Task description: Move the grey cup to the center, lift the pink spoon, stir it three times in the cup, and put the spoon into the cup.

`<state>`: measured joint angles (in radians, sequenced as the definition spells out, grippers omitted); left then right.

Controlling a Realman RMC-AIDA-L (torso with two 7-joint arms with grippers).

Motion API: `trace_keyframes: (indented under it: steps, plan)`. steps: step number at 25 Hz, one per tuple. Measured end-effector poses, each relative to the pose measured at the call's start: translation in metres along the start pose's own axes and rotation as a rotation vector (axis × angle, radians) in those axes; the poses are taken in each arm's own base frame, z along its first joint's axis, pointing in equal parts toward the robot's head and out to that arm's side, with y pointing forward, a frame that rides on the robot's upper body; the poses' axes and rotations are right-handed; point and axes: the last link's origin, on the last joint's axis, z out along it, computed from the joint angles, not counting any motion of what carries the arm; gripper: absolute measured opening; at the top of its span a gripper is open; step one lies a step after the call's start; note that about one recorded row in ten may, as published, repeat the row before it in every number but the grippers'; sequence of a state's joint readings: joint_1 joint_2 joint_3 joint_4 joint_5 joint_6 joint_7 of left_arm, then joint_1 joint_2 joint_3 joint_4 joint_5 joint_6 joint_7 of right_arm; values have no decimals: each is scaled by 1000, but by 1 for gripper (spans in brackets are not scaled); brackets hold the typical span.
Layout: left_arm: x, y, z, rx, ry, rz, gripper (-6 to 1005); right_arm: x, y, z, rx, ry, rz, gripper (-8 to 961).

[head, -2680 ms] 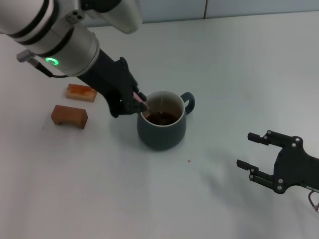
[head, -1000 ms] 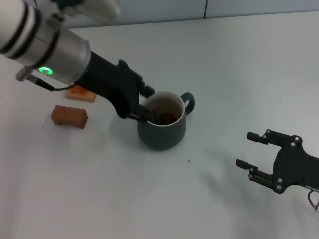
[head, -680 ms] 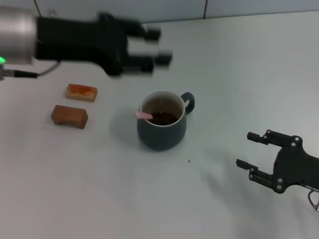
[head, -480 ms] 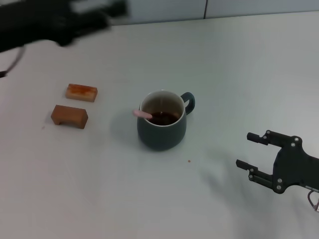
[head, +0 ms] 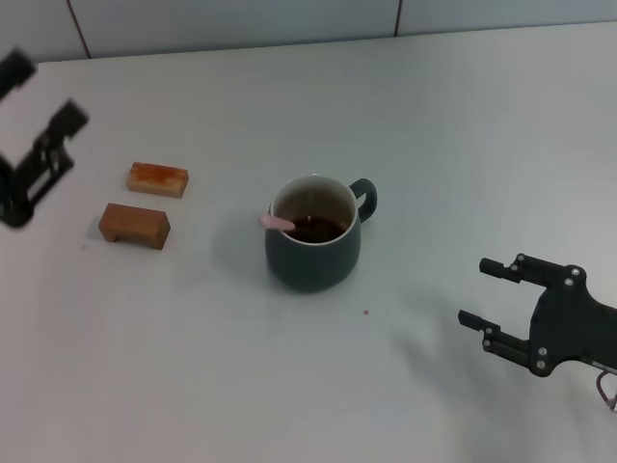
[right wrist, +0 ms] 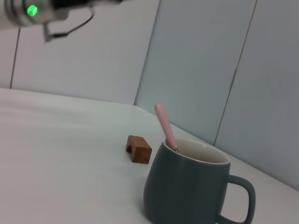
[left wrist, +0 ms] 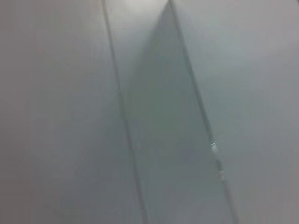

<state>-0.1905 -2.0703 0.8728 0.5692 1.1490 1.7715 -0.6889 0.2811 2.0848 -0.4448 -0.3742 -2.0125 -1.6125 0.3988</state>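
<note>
Spoon work looks finished: pink spoon (head: 277, 222) standing in the grey cup (head: 312, 243) mid-table, pale handle leaning on the rim toward the two brown blocks (head: 134, 225), dark liquid inside. Left gripper (head: 37, 145) out at the far left edge, jaws spread, empty. Best to hold clear of the handle; right gripper (head: 490, 302) parked low right, jaws apart.

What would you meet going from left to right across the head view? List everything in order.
left gripper → two brown blocks, which overlap in position → pink spoon → grey cup → right gripper
</note>
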Motion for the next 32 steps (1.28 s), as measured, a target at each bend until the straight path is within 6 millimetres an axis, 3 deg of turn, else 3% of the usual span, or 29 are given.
trace_keyframes:
  steps: [3, 14, 21, 27, 32]
  plan:
    - [-23, 20, -20, 74, -65, 65, 581, 0, 0, -1, 1, 2, 0, 622]
    - [-60, 47, -38, 138, -231, -108, 612, 1, 0, -1, 2, 5, 0, 623]
    - [-74, 54, -37, -50, -392, -294, 829, 3, 1, -4, 10, 19, 6, 624]
    - [-81, 49, -30, -159, -512, -464, 828, 4, 2, -5, 12, 23, 8, 622]
    - [-83, 48, -26, -225, -579, -500, 827, 5, 3, -5, 7, 25, 11, 622]
